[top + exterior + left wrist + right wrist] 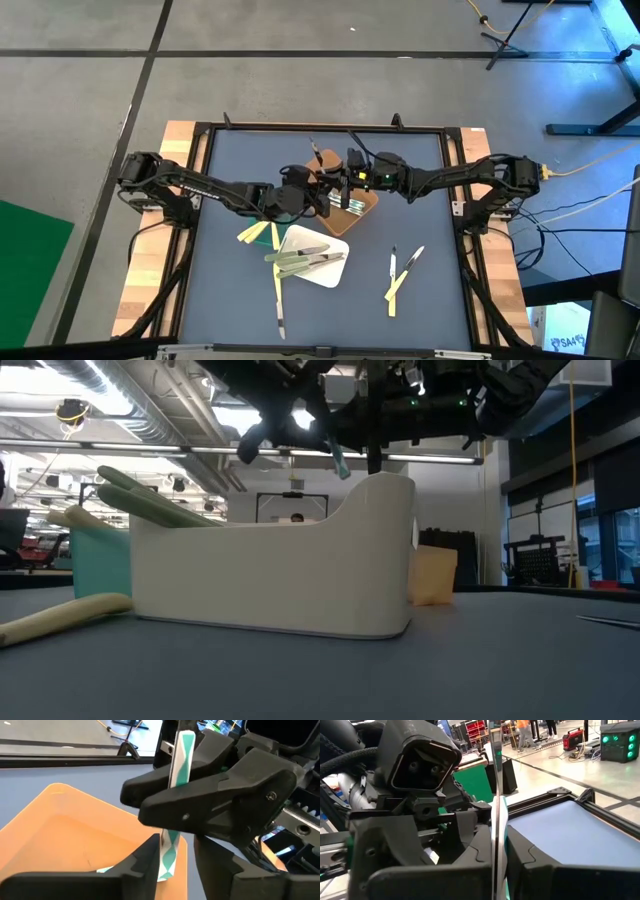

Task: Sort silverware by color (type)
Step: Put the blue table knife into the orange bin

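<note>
A piece of silverware with a silvery-blue handle [181,755] stands upright over the brown tray [60,830], its thin metal tip [495,775] pointing up. Both arms meet there. My right gripper [497,862] is shut on the handle. My left gripper [176,867] is open, one finger on each side of the handle's lower end [167,857]. In the high view, green-handled silverware [300,262] lies in the white tray [330,275], and yellow-handled pieces [255,233] lie beside it. My right gripper pinches the silvery-blue handle [176,777] between its two fingers [220,785], above the handle's lower end. The fingers come level from the table's right and lie across it. The piece is upright and lifted clear over the brown tray. Whether my left gripper touches it, I cannot tell.
More silvery-blue pieces [352,200] lie in the brown tray [368,208]. A yellow-handled pair [400,275] lies on the mat to the right and one long piece [279,300] toward the near edge. In the low view a teal tray [95,560] stands left of the white tray [270,585].
</note>
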Controlling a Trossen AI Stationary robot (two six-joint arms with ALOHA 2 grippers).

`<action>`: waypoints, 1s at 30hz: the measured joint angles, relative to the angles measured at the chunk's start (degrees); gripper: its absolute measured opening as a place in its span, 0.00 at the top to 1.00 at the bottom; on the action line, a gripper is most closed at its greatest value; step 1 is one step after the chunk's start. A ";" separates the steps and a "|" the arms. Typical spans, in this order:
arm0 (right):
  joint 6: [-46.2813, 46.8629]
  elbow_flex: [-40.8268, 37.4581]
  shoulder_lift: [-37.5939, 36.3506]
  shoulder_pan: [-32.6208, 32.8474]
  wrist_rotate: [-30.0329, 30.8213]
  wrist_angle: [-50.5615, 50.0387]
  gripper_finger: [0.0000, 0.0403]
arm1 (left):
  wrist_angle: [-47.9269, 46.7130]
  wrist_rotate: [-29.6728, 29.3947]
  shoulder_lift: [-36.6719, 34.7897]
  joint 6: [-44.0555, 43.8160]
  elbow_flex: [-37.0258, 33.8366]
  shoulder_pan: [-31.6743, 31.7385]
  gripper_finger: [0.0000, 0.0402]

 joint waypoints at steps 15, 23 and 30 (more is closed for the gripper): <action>0.69 0.00 -0.14 -5.58 -6.06 -5.11 0.99 | -5.02 5.06 -0.35 6.07 0.00 0.03 0.68; 2.48 0.02 -0.20 -10.30 -16.89 -15.40 0.99 | -15.09 7.61 -3.82 8.73 0.04 0.11 0.68; 0.25 0.02 -0.20 -11.66 -18.76 -29.60 0.99 | -23.61 8.47 -7.35 9.13 0.04 0.11 0.68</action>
